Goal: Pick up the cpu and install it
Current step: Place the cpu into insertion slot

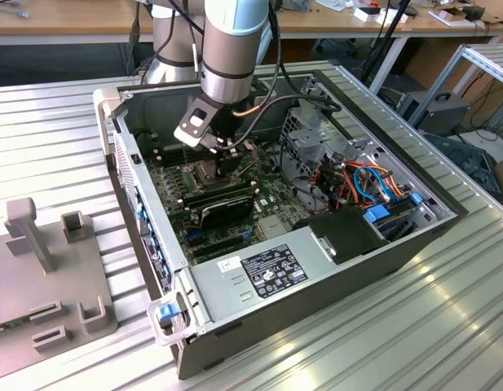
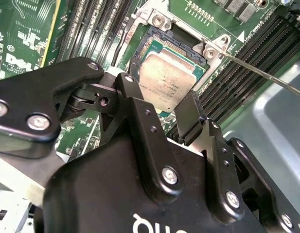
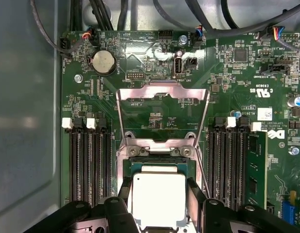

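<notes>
**CPU pinched over open socket**

Arm reaches down into the open computer case (image 1: 316, 244), which lies on a ribbed metal table (image 1: 398, 342). In the exterior view the gripper (image 1: 225, 156) is low over the green motherboard (image 1: 271, 204).

The fingers (image 3: 124, 194) are closed in on the cpu (image 3: 159, 199) and press against two opposite edges. Silvery-grey face is toward the cameras in both wrist views. The cpu is directly over the socket (image 2: 164, 43), roughly square to it. One strip of dark socket interior shows past the chip's far edge. Cannot tell whether the chip rests on the socket or sits just above it.

The socket's metal load plate (image 3: 162, 104) is swung open and stands raised above the board beyond the socket. A thin metal lever (image 2: 266, 77) sticks out from one socket corner. Black memory slots (image 3: 89, 165) run along both sides of the socket. A coin cell (image 3: 103, 61) sits farther up the board.

Elsewhere, a grey power supply (image 1: 259, 273) occupies the case's near end. A grey fixture (image 1: 47, 277) stands on the table at the exterior view's left, well apart from the case.
</notes>
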Controlling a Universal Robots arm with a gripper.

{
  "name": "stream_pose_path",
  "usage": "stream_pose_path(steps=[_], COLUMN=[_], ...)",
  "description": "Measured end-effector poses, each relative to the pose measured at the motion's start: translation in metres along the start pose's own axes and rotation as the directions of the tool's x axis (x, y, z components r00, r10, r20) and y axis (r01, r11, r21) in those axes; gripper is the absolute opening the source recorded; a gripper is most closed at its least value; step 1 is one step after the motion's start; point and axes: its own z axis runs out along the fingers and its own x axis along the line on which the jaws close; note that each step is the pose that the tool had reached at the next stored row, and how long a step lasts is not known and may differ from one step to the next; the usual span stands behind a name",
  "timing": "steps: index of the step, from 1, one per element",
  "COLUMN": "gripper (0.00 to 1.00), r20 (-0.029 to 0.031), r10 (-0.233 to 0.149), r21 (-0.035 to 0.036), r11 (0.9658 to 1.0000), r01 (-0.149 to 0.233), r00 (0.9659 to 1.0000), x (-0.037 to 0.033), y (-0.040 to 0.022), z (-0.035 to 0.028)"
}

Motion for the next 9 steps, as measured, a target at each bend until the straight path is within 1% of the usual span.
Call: stream_pose_path(steps=[4, 9], gripper=[0.54, 0.54], r20=[0.0001, -0.0003], r10=[-0.001, -0.006], r21=[0.0002, 0.0001], r11=[1.0000, 1.0000], r01=[0.001, 0.006], r00=[1.0000, 1.0000], x=[-0.0001, -0.0001], y=[-0.0001, -0.0006], z=[0.0002, 0.0033])
